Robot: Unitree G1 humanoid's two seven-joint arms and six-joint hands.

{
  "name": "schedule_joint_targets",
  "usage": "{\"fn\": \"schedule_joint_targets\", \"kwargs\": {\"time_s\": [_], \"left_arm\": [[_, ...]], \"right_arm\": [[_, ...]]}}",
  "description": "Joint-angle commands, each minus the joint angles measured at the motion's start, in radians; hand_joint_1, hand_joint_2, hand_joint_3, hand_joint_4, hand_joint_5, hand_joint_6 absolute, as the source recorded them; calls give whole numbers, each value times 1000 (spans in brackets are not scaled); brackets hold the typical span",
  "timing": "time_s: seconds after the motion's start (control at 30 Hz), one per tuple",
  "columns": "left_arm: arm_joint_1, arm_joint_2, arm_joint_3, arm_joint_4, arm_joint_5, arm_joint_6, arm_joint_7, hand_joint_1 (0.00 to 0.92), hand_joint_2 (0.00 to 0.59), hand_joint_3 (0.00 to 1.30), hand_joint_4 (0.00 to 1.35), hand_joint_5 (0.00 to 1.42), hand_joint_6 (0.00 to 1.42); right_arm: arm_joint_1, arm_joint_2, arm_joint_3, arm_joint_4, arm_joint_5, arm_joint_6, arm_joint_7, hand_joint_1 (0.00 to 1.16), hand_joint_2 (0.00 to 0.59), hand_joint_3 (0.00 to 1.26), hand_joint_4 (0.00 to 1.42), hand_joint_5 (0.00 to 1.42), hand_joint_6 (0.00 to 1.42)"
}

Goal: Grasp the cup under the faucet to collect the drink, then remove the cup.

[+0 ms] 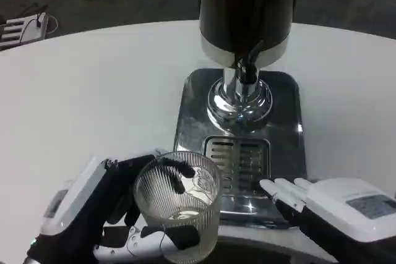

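Your left hand (102,214) grips the cup (178,205) — dark fingers (176,174) curl around its far side and a white-and-black finger lies across the near side, so the ribbed clear glass sits upright between them, off the near-left corner of the drip tray (291,128). The faucet (246,66) of the dark dispenser (247,10) hangs well beyond those fingertips. Your right hand (337,205) holds nothing — its fingers lie straight and slightly apart, their tips at the tray's near edge (touching or above it, you cannot tell), right of the grate (238,159).
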Motion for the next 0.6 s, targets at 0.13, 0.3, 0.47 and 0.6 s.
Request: {"fn": "schedule_joint_targets", "kwargs": {"time_s": [0.13, 0.3, 0.47, 0.6], "left_arm": [[-46, -32, -4, 42, 56, 2, 36, 381, 53, 995, 1119, 1286, 1424], [-199, -52, -19, 185, 158, 16, 118, 381, 53, 995, 1119, 1286, 1424], [-369, -43, -67, 382, 257, 25, 220, 381, 53, 995, 1119, 1286, 1424], [-468, -48, -123, 502, 319, 40, 290, 381, 53, 995, 1119, 1286, 1424]], "right_arm": [[31, 23, -32, -23, -8, -33, 3, 466, 521, 0, 0, 0, 1], [65, 61, -89, -23, 9, -90, 6, 466, 521, 0, 0, 0, 2], [101, 105, -148, -23, 39, -161, 17, 465, 521, 0, 0, 0, 10], [125, 125, -217, -23, 85, -214, 25, 464, 521, 0, 0, 0, 13]]}}
